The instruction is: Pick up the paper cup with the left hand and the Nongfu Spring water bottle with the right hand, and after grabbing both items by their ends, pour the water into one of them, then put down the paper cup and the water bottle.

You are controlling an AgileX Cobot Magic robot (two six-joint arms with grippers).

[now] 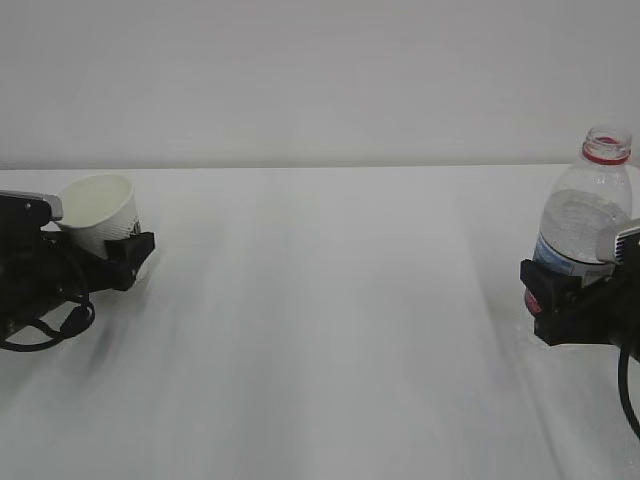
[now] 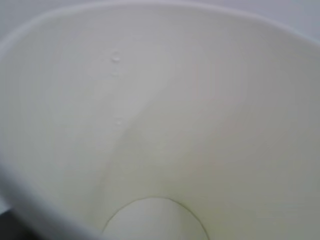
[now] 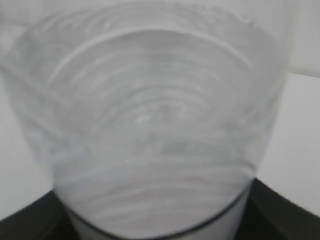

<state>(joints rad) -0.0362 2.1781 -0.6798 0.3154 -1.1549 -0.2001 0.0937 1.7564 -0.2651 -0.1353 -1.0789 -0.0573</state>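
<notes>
In the exterior view a white table (image 1: 320, 320) fills the lower part under a pale wall (image 1: 320, 80). At about nine o'clock the left hand (image 1: 95, 262) comes in from the left edge with its black cables looping below it, and its forked fingers (image 1: 130, 250) sit around the lower part of the paper cup (image 1: 100, 212). The cup is tilted, its open mouth turned up and toward ten o'clock, its cream inside showing; whether the fingers press its wall or merely flank it cannot be told. At about three o'clock the right hand (image 1: 560, 290) reaches in from the right edge, clamped on the Nongfu Spring water bottle (image 1: 590, 215) at label height. The bottle stands upright, its red neck ring at twelve o'clock of its body and no cap on it; cup and bottle are well apart, at opposite edges of the table. In the left wrist view the paper cup (image 2: 160, 125) fills nearly the whole picture: one looks straight into it, with the round bottom at six o'clock and small droplets on the inner wall toward eleven o'clock; only a dark bit of the gripper is seen here, in the lower left corner. In the right wrist view the bottle (image 3: 150, 125) takes up nearly everything, blurred, its ribs showing as curved rings, with dark gripper parts at five and seven o'clock hugging its sides.
</notes>
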